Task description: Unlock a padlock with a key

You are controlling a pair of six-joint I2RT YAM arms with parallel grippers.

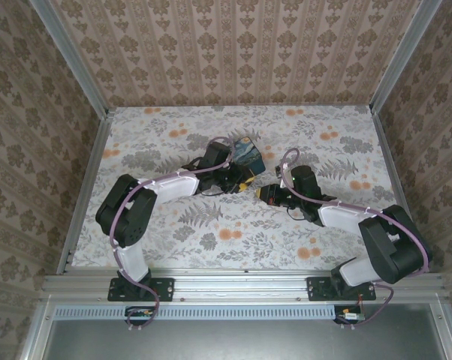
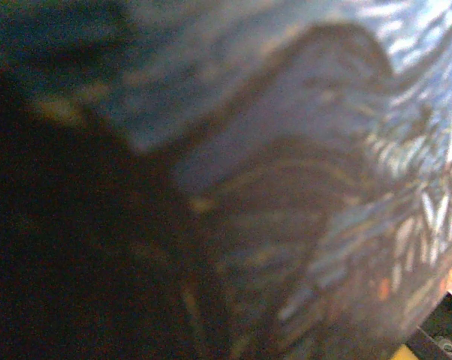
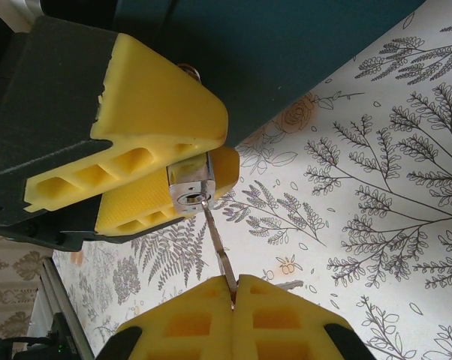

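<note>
From above, my left claw (image 1: 239, 182) and right claw (image 1: 266, 193) meet beside the box (image 1: 246, 152), their loads too small to see; the left wrist gives blurred blue box; the right wrist shows my left claw pinching the padlock (image 3: 188, 184), its shackle mostly hidden, and my right claw pinching the key (image 3: 215, 238), tip at the keyhole.

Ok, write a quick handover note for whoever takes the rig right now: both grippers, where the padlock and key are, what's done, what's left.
Left gripper: shut on the padlock, keyhole facing the right arm.
Right gripper: shut on the key, pinched at its head end.
Done: both things are gripped and the key is lined up, with its tip at the keyhole. How deep it sits is unclear.
Left: push the key home, turn it, free the shackle.
Note: the blue painted box lies close behind the left gripper.
</note>
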